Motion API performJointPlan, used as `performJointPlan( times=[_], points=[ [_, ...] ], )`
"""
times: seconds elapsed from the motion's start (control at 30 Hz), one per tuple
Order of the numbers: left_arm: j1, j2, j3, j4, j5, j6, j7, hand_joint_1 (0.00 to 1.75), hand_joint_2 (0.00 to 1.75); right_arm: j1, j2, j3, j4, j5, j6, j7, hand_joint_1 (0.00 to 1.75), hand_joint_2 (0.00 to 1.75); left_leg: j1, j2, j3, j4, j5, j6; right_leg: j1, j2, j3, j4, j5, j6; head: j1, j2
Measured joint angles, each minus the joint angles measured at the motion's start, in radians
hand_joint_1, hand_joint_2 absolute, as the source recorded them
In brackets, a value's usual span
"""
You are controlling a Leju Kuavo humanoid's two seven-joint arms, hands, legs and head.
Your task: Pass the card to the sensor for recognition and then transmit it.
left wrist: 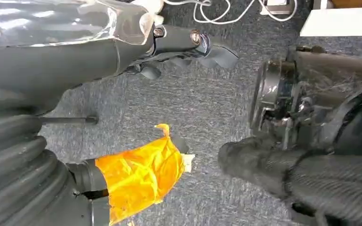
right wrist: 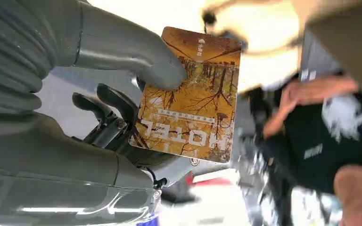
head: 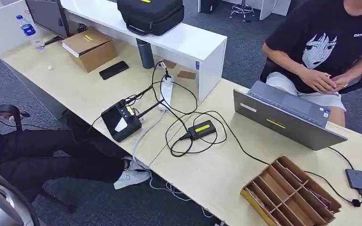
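My right hand [right wrist: 122, 89] pinches an orange HOTEL card [right wrist: 191, 99] printed with trees, the grey thumb [right wrist: 136, 59] on its face and dark fingers [right wrist: 106, 108] behind it. Beyond the card the right wrist view is blurred, with a person in a black shirt [right wrist: 330, 141]. On the light table [head: 226, 169] a black reader with a small screen [head: 121, 120] stands near the front edge, and a small black box with a yellow label [head: 201, 129] lies to its right. My left hand [left wrist: 169, 52] hangs over grey carpet holding nothing, fingers apart; one finger is wrapped in orange tape [left wrist: 141, 174].
A wooden divided card box [head: 287, 195] sits at the table's front right. A grey laptop [head: 287, 117] stands before a seated person [head: 325, 52]. Cables [head: 184, 113] loop around a white power strip [head: 166, 92]. Another person's legs [head: 52, 157] stretch out by the table's left.
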Motion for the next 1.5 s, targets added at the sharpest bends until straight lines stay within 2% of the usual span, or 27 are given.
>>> performJointPlan(
  times=[0.13, 0.37, 0.53, 0.67, 0.97, 1.2, 1.5],
  points=[
    [0.005, 0.015, 0.0, -0.01, 0.001, 0.002, -0.004, 0.0, 1.75, 0.012, -0.103, -0.005, -0.017, -0.099, 0.129, -0.023, 1.75, 1.75, 0.0, 0.0, 0.0, 0.0, -0.001, 0.001, 0.0, 0.0, 0.0, 0.0, -0.001, 0.001, 0.0, 0.0],
    [0.01, 0.036, -0.001, -0.019, -0.017, -0.005, -0.003, 0.0, 1.75, 0.013, -0.247, 0.007, -0.018, -0.197, 0.292, -0.026, 1.75, 1.75, -0.001, 0.0, 0.0, 0.0, -0.001, 0.001, -0.001, -0.001, 0.001, 0.0, 0.0, 0.001, 0.0, 0.0],
    [0.007, 0.042, -0.001, -0.019, -0.022, -0.031, -0.023, 0.0, 1.75, -0.003, -0.339, 0.045, -0.014, -0.267, 0.358, -0.056, 1.75, 1.75, -0.001, 0.0, 0.0, 0.0, -0.001, 0.001, -0.001, -0.001, 0.001, 0.0, 0.0, 0.001, 0.0, 0.0],
    [0.004, 0.046, -0.001, -0.019, -0.018, -0.059, -0.055, 0.0, 1.75, -0.024, -0.374, 0.09, -0.011, -0.285, 0.379, -0.084, 1.75, 1.75, -0.001, 0.0, 0.0, 0.0, -0.001, 0.001, 0.0, 0.0, 0.001, 0.0, -0.001, 0.001, 0.0, 0.0],
    [-0.042, 0.051, -0.001, -0.005, -0.01, -0.149, -0.138, 0.0, 1.75, -0.173, -0.362, 0.288, 0.075, -0.27, 0.416, -0.1, 1.75, 1.75, 0.0, 0.0, 0.001, 0.0, 0.0, 0.002, 0.0, 0.0, 0.002, 0.0, 0.0, 0.001, 0.0, 0.0],
    [-0.079, 0.053, -0.001, 0.022, -0.008, -0.196, -0.175, 0.0, 1.75, -0.247, -0.311, 0.42, 0.185, -0.27, 0.412, -0.096, 1.75, 1.75, 0.0, 0.0, 0.001, 0.0, 0.0, 0.002, 0.0, 0.0, 0.002, 0.0, 0.0, 0.001, 0.0, 0.0],
    [-0.118, 0.063, -0.001, 0.053, -0.007, -0.258, -0.226, 0.0, 1.75, -0.316, -0.239, 0.531, 0.302, -0.267, 0.405, -0.079, 1.75, 1.75, 0.0, 0.0, 0.001, 0.0, 0.0, 0.002, 0.0, 0.0, 0.002, 0.0, 0.0, 0.001, 0.0, 0.0]
  ],
)
